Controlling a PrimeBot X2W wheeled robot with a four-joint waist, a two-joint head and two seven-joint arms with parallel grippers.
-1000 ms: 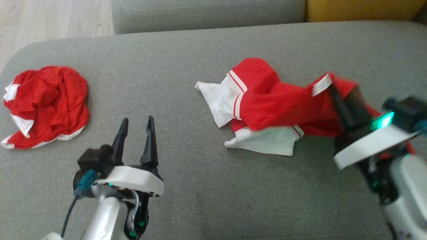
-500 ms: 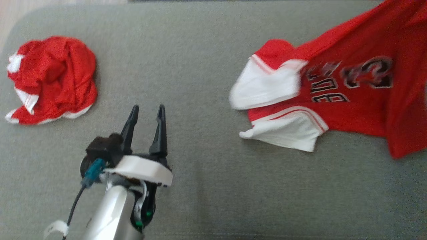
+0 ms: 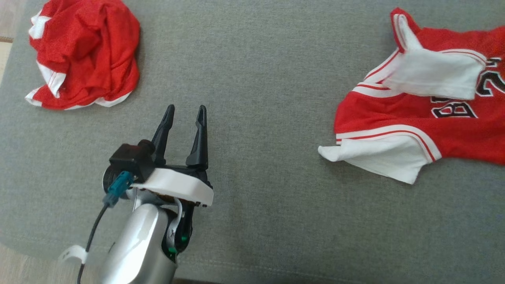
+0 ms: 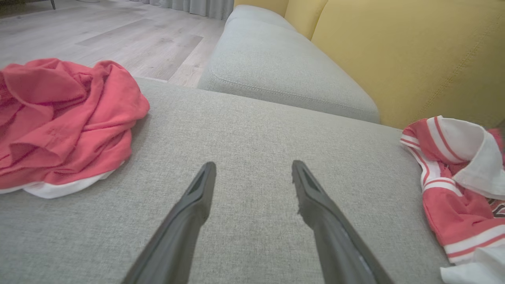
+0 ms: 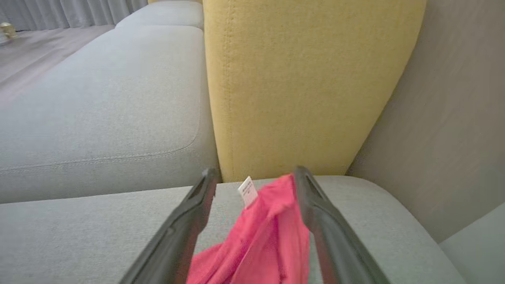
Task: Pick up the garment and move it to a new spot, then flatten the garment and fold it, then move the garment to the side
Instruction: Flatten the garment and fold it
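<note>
Head view: L gripper (image 3: 186,107) spread, jersey (image 3: 394,118) lying well apart

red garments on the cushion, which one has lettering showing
The jersey at the head view's right side: partly spread, black lettering across it. The crumpled garment at upper left is a bunched heap, no print visible.

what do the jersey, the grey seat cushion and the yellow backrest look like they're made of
The jersey: thin, limp sports knit, likely polyester mesh; it drapes in soft folds, faint pinhole texture. The grey seat cushion: matte woven upholstery, fine weave grain visible. The yellow backrest: similar matte woven cloth with a stitched seam; fibre unclear.
</note>
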